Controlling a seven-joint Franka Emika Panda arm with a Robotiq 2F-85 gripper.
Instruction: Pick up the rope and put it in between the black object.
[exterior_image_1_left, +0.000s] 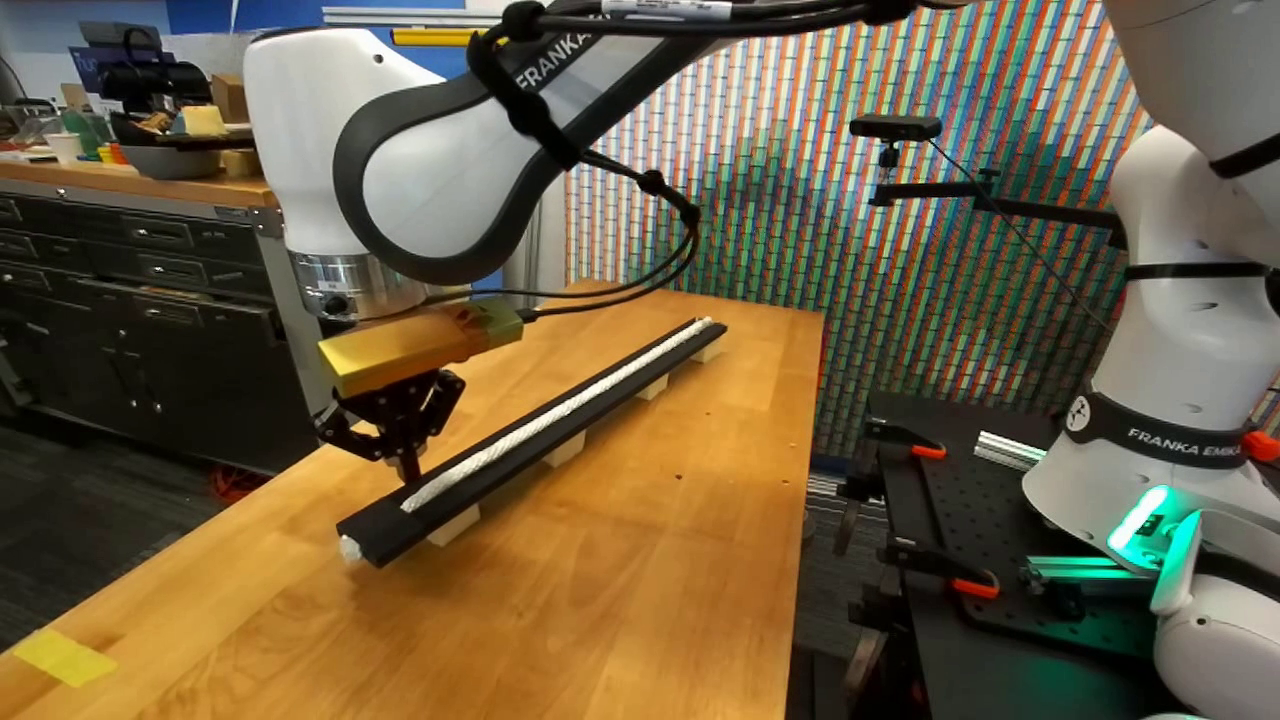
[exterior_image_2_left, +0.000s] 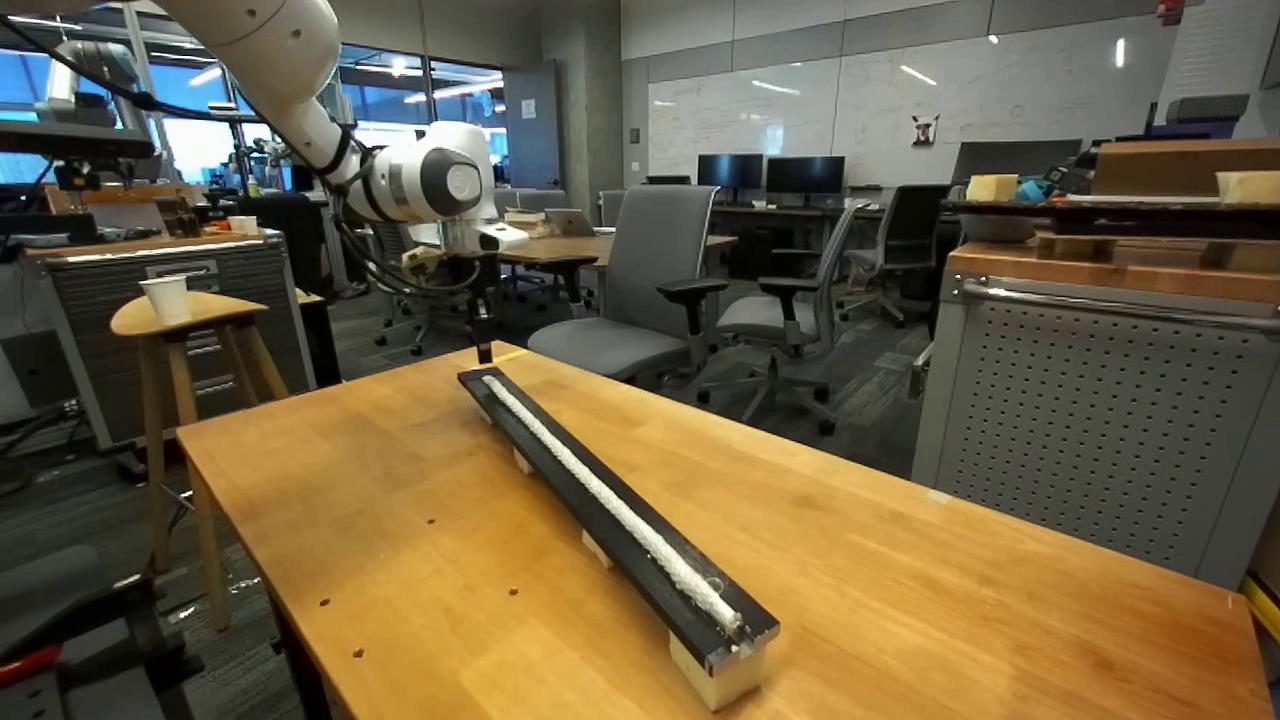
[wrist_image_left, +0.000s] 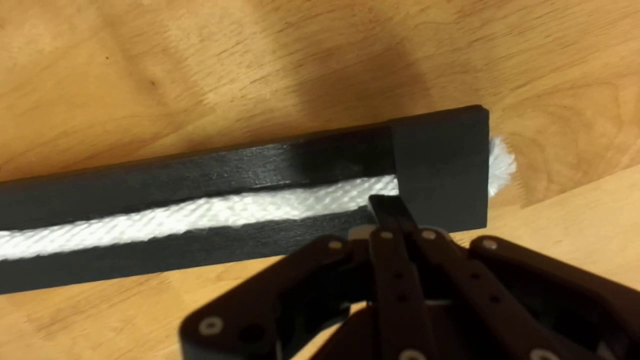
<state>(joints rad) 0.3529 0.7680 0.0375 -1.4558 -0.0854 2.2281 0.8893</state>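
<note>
The black object (exterior_image_1_left: 560, 432) is a long grooved bar lying along the table; it also shows in an exterior view (exterior_image_2_left: 618, 545) and the wrist view (wrist_image_left: 150, 185). The white rope (exterior_image_1_left: 560, 413) lies lengthwise in its groove, also visible in an exterior view (exterior_image_2_left: 600, 489) and the wrist view (wrist_image_left: 200, 215). At the end by the gripper, the rope passes under a flat black cap (wrist_image_left: 442, 170), and its frayed tip sticks out beyond. My gripper (wrist_image_left: 392, 205) points down with fingers together, tips over the rope's edge beside the cap. Whether they touch the rope is unclear. Nothing shows between the fingers.
Pale wooden blocks (exterior_image_1_left: 565, 450) hold the bar off the wooden table (exterior_image_1_left: 680, 560). Yellow tape (exterior_image_1_left: 65, 655) is stuck near a table corner. Office chairs (exterior_image_2_left: 640, 300) stand beyond the table edge. A second robot arm (exterior_image_1_left: 1180, 400) stands on a black bench.
</note>
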